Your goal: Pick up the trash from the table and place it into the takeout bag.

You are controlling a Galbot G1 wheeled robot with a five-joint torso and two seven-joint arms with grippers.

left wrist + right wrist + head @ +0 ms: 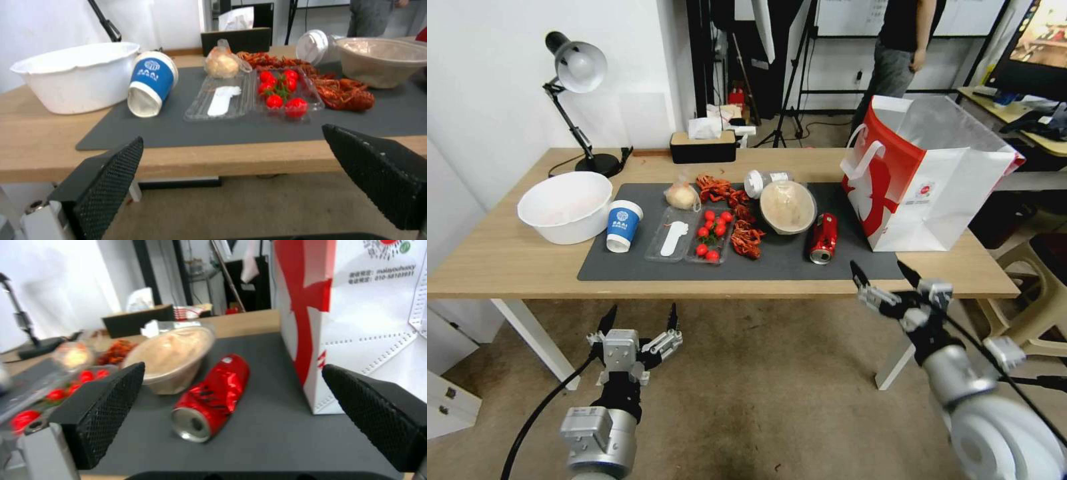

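Both released, the right end effector hovers at the desk's near edge facing the red drink can, the left end effector lower.

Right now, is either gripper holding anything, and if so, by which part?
Nothing is held. The left gripper and the right gripper are both open and empty, in front of the table's near edge; the red drink can lies untouched.
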